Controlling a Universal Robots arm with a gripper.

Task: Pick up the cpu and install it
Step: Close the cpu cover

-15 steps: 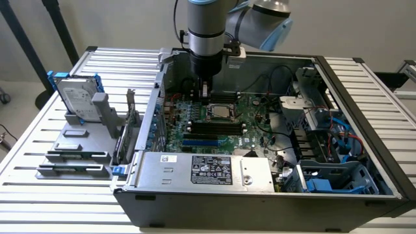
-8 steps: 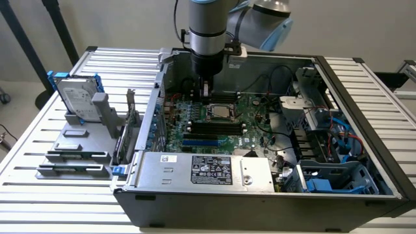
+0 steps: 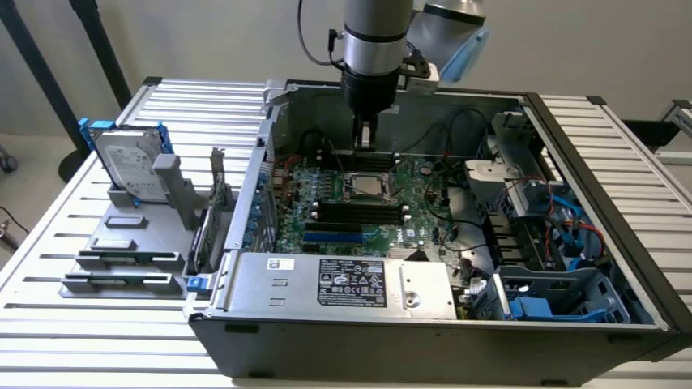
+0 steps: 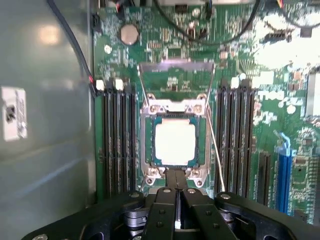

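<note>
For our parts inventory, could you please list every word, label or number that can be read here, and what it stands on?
No text can be read.
power supply label: print too small.
case wall sticker: blurred.
hard drive label: too small.

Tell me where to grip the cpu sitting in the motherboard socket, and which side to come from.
Probably two opposite edges of the cpu, coming from straight above. It lies flat in the socket, low within its metal surround, so a sideways approach looks blocked, and the smooth flat silver top offers nothing to pinch.
</note>
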